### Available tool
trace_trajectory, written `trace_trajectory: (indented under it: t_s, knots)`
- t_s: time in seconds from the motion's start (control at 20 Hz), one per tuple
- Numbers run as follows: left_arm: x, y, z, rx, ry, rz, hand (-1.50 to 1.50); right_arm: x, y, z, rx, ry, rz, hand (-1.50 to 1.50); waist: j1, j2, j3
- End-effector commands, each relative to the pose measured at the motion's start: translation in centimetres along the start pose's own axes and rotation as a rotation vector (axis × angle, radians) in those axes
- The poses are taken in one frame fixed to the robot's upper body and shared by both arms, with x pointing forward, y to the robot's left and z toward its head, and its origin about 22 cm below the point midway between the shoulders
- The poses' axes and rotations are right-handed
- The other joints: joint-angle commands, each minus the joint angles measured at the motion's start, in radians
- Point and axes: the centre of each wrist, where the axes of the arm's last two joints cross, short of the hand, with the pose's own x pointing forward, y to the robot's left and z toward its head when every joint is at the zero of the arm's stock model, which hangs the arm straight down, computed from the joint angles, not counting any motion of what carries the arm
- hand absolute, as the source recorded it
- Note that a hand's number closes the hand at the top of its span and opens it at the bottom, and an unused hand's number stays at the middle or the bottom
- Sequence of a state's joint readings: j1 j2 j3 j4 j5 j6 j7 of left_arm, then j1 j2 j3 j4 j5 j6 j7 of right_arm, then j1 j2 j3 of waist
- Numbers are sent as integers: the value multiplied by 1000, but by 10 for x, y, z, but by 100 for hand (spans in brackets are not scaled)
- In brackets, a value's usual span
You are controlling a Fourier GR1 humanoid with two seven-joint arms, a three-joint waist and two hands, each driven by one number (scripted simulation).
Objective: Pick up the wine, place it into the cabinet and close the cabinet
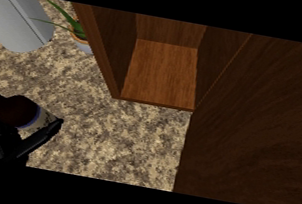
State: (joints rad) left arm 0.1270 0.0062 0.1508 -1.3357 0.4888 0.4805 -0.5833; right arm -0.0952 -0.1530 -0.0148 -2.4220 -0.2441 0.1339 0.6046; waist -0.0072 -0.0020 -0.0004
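The left hand (9, 137) has its fingers curled around the wine (16, 109). The bottle lies tilted, neck pointing up-left from the fingers. The open cabinet (160, 75) waits up-right of them. The right hand is unseen.

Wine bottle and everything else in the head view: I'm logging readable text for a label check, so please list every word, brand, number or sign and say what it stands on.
No text can be read anywhere in this view.
Wine bottle, held in the left hand: a pale label band shows, but no print on it is legible.
Cabinet, its open door, the potted plant and the counter: no markings.
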Motion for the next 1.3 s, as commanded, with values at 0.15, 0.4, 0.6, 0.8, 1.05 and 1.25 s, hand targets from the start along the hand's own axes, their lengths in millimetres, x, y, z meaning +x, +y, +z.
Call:
trace_trajectory:
  t_s: [0.15, 0.4, 0.6, 0.8, 1.05, 1.25]
  knots:
    - [-18, -11, -9, 13, -13, 41, -150, 26, 7, 35, 30, -71, -24, -150, -3, 0, 0]
    - [-11, 9, -20, -30, -30, 98, 150, 28, 17, 27, 26, -63, -47, -150, 2, 0, 0]
    - [-22, 8, -11, -122, -5, 133, 150, 30, 14, 31, 42, -67, -40, -150, -3, -1, 0]
    - [-16, -14, -25, -154, -40, 42, 150, 27, 16, 16, 5, -79, -57, -150, 1, 1, 0]
    - [-31, 3, -18, -190, -130, -115, 150, 31, 6, 27, 38, -88, -36, -150, -7, 0, 0]
    - [-23, -2, -11, -561, -15, -52, 150, 19, 9, 6, 31, -70, -41, -150, -6, -2, 0]
